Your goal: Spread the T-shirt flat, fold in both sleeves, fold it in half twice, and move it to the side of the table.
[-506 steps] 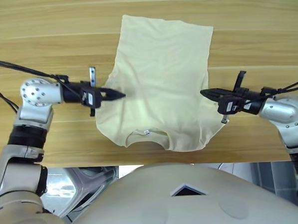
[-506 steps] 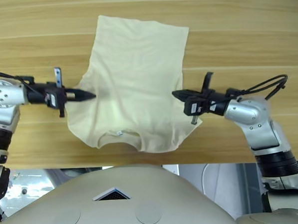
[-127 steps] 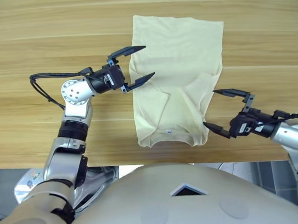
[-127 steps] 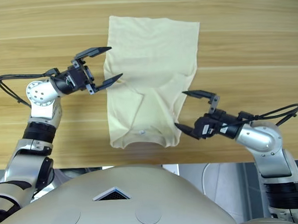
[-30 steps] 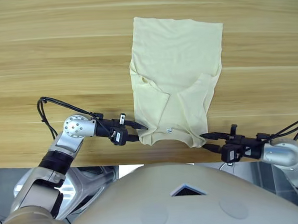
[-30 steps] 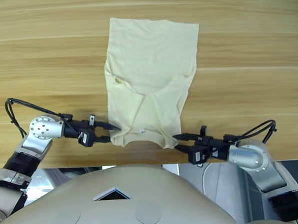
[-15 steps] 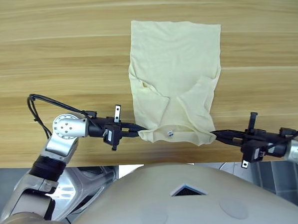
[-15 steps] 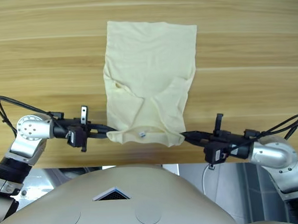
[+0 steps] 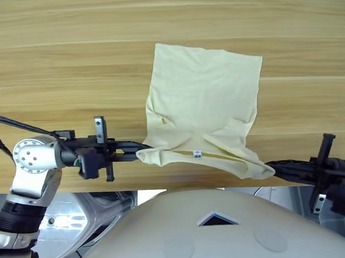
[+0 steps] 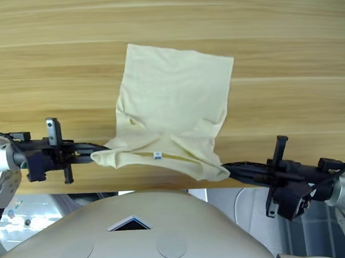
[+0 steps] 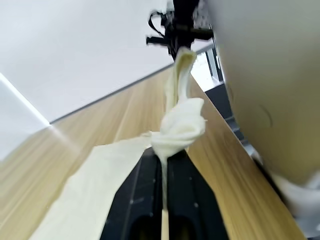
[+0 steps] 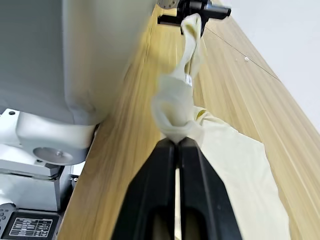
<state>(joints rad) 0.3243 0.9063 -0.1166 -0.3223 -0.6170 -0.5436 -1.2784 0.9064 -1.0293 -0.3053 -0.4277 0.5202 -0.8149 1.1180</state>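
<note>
T-shirt (image 9: 205, 98) edge: left claw (image 9: 140, 149), right claw (image 9: 271, 169)

The T-shirt (image 9: 205, 98) is laid across the middle of the table (image 9: 71, 65), with its far hem resting flat on the wood. Its near, collar end is held raised above the table's near edge and stretched between the two grippers. The left gripper (image 9: 141, 149) is clamped on the left corner of that end, the right gripper (image 9: 270, 169) on the right corner, slightly nearer the robot.
</note>
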